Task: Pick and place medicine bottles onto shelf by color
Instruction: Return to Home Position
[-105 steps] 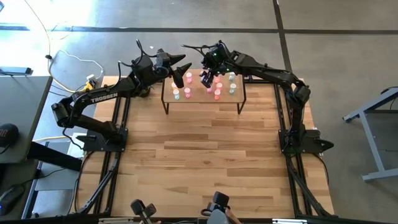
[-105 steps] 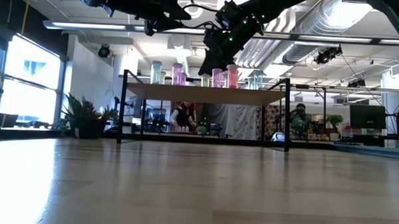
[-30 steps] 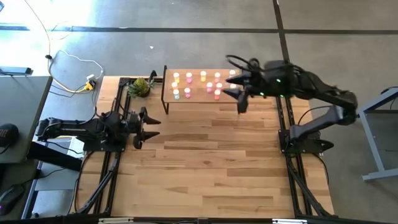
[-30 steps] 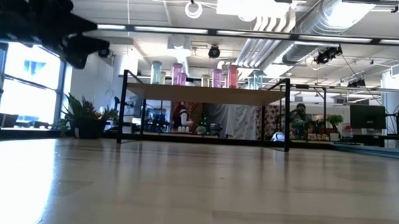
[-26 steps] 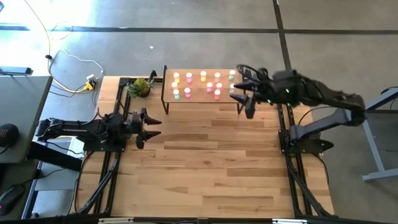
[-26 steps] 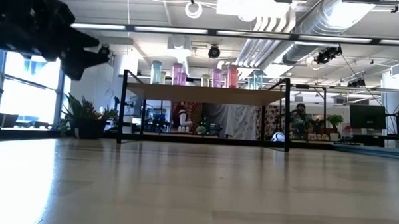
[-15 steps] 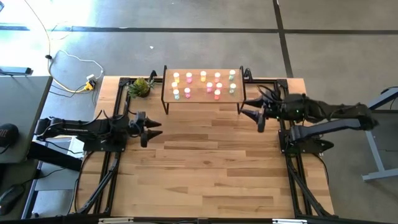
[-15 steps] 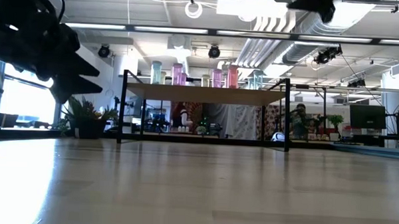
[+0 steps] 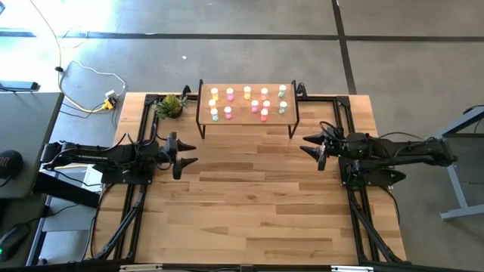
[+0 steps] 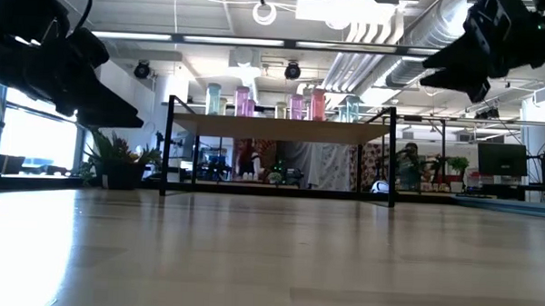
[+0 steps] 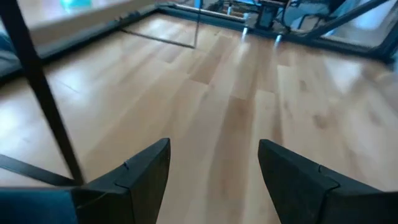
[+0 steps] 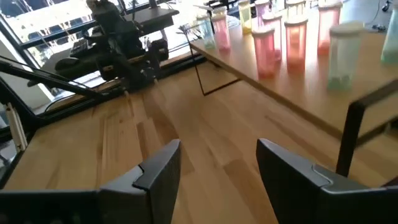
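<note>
About a dozen bottles (image 9: 246,93) stand on the shelf (image 9: 242,119), upper centre of the overhead view. The left claw (image 9: 193,153), mid-left, and right claw (image 9: 306,144), mid-right, have pulled back from it, both part open and empty; sorting looks finished.

High view: far up, looking straight down on the whole tabletop (image 9: 249,204).
Low view: at tabletop height, looking level across at the shelf (image 10: 281,129).
Wrist views: close, low over the tabletop.
Shared: the shelf, in high, low and right wrist views.
</note>
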`<action>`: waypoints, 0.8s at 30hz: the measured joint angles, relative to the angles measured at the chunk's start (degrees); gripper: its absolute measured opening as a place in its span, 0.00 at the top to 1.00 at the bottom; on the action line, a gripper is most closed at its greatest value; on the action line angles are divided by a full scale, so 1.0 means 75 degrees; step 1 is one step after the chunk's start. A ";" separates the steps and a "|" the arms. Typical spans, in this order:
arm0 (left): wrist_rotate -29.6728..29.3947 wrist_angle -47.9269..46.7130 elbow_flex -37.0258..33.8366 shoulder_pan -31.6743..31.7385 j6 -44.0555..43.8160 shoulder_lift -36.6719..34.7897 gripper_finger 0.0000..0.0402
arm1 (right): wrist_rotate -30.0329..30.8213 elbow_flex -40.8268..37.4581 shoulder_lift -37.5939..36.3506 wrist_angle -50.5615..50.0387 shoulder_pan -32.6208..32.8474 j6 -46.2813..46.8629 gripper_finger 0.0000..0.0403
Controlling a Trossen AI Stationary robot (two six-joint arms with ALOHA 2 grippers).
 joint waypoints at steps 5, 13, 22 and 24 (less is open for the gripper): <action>-0.0309 0.0041 0.0000 0.0000 0.0677 0.0000 0.42 | 0.0001 -0.0593 -0.0488 0.0088 0.0000 0.0282 0.50; -0.0243 0.0041 0.0003 0.0000 0.0565 0.0000 0.42 | 0.0005 -0.1181 -0.0735 0.0103 -0.0001 0.1030 0.50; -0.0243 0.0041 0.0003 0.0000 0.0564 0.0000 0.42 | 0.0221 -0.1385 -0.0717 -0.0541 -0.0003 0.2620 0.50; -0.0243 0.0041 0.0003 0.0000 0.0564 0.0000 0.42 | 0.0140 -0.1385 -0.0714 -0.0733 -0.0003 0.2898 0.50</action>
